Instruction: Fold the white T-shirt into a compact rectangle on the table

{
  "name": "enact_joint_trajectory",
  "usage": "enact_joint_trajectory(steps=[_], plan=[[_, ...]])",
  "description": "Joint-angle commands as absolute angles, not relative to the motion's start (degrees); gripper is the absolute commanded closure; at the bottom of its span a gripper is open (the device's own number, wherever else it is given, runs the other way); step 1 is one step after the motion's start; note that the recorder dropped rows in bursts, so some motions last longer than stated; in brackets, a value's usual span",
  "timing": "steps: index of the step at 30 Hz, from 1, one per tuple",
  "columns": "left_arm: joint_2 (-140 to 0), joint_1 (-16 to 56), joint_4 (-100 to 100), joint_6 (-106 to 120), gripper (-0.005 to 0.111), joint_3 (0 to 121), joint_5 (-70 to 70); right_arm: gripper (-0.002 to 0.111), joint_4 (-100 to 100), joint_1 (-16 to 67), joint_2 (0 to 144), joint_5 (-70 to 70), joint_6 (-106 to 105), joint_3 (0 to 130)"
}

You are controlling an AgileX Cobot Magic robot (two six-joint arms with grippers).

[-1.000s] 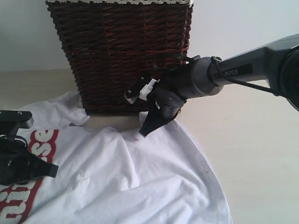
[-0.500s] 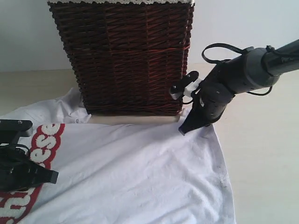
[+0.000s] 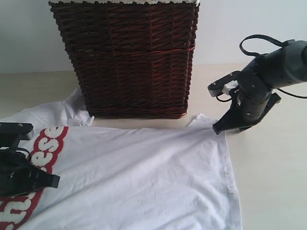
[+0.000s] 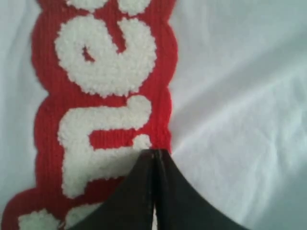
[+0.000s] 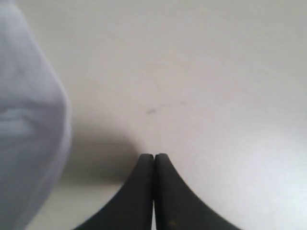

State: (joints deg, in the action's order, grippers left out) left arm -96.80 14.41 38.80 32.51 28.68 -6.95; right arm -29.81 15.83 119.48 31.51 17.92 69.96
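Note:
The white T-shirt point(image 3: 144, 177) lies spread flat on the table point(image 3: 273, 182), its red-edged fuzzy letters point(image 3: 45, 143) at the left. My left gripper point(image 3: 53, 181) is shut, its tips resting on the shirt at the edge of the letters point(image 4: 105, 52); I see no cloth between the jaws of the left gripper point(image 4: 153, 152). My right gripper point(image 3: 217, 130) is shut just off the shirt's far right corner. In the right wrist view the right gripper point(image 5: 154, 155) is over bare table point(image 5: 192, 72), with the shirt's edge point(image 5: 24, 120) off to one side and apart from the tips.
A dark brown wicker basket point(image 3: 129, 57) with a white lace rim stands at the back, just behind the shirt's far edge. Bare table lies to the right of the shirt, under and beyond the right arm.
My right gripper has swept right from the basket's front to past the shirt's right corner. The bunched cloth has been drawn out flat. The left gripper has hardly moved.

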Motion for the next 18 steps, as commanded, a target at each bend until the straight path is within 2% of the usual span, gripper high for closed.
enact_joint_trajectory(steps=[1, 7, 9, 12, 18], plan=[[-95.5, 16.0, 38.8, 32.5, 0.107, 27.4, -7.1, 0.108, -22.3, 16.4, 116.4, 29.2, 11.9, 69.8], [-83.6, 16.6, 39.9, 32.4, 0.107, 27.4, -7.1, 0.108, -4.7, 24.9, 107.2, 29.2, -13.4, 69.8], [-79.6, 16.6, 40.5, 32.4, 0.107, 27.4, -7.8, 0.104, 1.5, 28.5, 104.4, 32.3, -21.4, 69.8], [-73.6, 16.6, 40.7, 32.4, 0.107, 27.4, -9.7, 0.092, 6.5, 33.6, 101.8, 39.2, -29.1, 69.6], [-61.7, 16.6, 44.5, 32.4, 0.107, 26.2, -11.4, 0.056, 8.1, 44.0, 101.1, 55.6, -32.7, 68.8]])
